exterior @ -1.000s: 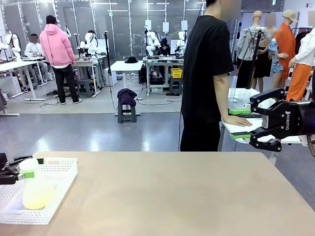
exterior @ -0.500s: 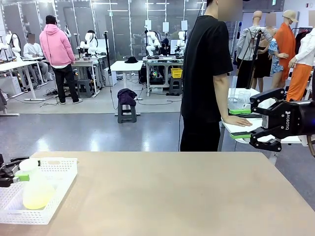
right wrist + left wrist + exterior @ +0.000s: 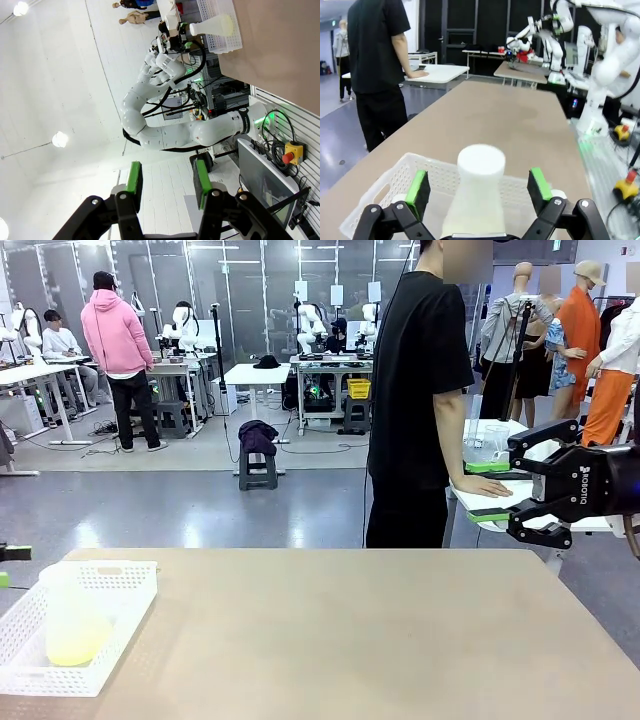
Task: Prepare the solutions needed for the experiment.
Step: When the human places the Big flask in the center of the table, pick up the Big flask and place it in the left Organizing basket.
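A conical flask [image 3: 72, 615] stands upright in a white perforated basket [image 3: 120, 585] at the table's front left. It holds a shallow layer of pale yellow-green solution [image 3: 72, 645]. My left gripper [image 3: 479, 186] is open, its green pads to the left of the flask [image 3: 479, 195] neck and apart from it. One of its fingertips [image 3: 12, 553] shows at the left edge of the front view. My right gripper [image 3: 492, 490] hangs open and holds nothing, above the table's far right corner. In the right wrist view, past the right gripper [image 3: 166, 181], the flask [image 3: 212, 24] shows far off.
A person in black [image 3: 420, 390] stands beyond the table's far edge, one hand [image 3: 482, 485] resting on a white side table behind my right gripper. The tan table top [image 3: 360, 640] stretches bare from the basket to the right edge.
My left gripper has drawn back to the left, away from the flask's neck, and has almost left the front view. The flask stays in the basket. The right arm has not moved.
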Robot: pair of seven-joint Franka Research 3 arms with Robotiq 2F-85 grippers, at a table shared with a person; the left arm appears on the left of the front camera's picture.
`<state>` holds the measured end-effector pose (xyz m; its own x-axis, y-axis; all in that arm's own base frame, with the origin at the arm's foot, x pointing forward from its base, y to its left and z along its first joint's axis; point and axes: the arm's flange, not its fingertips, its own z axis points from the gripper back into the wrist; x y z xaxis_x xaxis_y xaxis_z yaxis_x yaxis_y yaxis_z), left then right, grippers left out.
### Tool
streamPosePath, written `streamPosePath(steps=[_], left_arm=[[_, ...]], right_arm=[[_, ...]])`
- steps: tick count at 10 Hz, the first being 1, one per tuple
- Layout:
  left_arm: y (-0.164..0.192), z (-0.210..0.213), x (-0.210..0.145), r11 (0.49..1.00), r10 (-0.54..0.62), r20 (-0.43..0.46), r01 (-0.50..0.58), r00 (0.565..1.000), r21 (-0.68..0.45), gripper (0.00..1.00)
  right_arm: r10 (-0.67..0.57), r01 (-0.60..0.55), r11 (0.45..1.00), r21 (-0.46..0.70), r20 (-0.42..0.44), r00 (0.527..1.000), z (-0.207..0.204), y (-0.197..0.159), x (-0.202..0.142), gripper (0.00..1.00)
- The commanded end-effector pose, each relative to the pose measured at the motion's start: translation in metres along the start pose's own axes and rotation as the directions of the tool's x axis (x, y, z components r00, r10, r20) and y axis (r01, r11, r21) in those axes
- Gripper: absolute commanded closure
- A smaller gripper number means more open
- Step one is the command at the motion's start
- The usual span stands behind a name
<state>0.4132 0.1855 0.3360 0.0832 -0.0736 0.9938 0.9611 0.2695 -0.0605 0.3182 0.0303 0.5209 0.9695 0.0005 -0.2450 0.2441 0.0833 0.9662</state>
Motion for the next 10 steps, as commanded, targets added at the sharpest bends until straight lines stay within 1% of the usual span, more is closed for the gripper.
streamPosePath(steps=[1,2,3,4,5,6,7,8,9,10], left_arm=[[-0.037,-0.013,0.046,0.979,0.205,0.063,-0.204,0.977,-0.023,0.00],[-0.055,-0.020,0.069,0.955,0.294,0.080,-0.291,0.952,-0.050,0.00],[-0.065,-0.028,0.085,0.922,0.383,0.118,-0.371,0.916,-0.107,0.00],[-0.071,-0.040,0.097,0.890,0.451,0.116,-0.436,0.885,-0.129,0.00],[-0.072,-0.055,0.109,0.836,0.533,0.120,-0.500,0.838,-0.226,0.00],[-0.069,-0.069,0.121,0.805,0.580,0.101,-0.549,0.809,-0.224,0.00],[-0.065,-0.085,0.137,0.789,0.585,0.027,-0.561,0.810,-0.250,0.00],[-0.058,-0.099,0.142,0.755,0.623,-0.007,-0.603,0.783,-0.258,0.00],[-0.054,-0.118,0.146,0.696,0.679,-0.056,-0.666,0.732,-0.270,0.00],[-0.051,-0.134,0.146,0.646,0.733,-0.085,-0.730,0.674,-0.224,0.00]], right_arm=[[-0.010,0.010,1.000,0.006,0.004,1.000,0.000,0.001,0.000,0.47],[-0.010,0.010,1.000,0.006,0.004,1.000,0.000,0.001,0.000,0.47],[-0.010,0.010,1.000,0.006,0.004,1.000,0.000,0.001,0.000,0.47],[-0.010,0.010,1.000,0.006,0.004,1.000,0.000,0.001,0.000,0.47],[-0.010,0.010,1.000,0.006,0.004,1.000,0.000,0.001,0.000,0.47],[-0.010,0.010,1.000,0.006,0.004,1.000,0.000,0.001,0.000,0.47],[-0.010,0.010,1.000,0.006,0.004,1.000,0.000,0.001,0.000,0.47],[-0.010,0.010,1.000,0.006,0.004,1.000,0.000,0.001,0.000,0.47],[-0.010,0.010,1.000,0.006,0.004,1.000,0.000,0.001,0.000,0.47],[-0.010,0.010,1.000,0.006,0.004,1.000,0.000,0.001,0.000,0.47]])
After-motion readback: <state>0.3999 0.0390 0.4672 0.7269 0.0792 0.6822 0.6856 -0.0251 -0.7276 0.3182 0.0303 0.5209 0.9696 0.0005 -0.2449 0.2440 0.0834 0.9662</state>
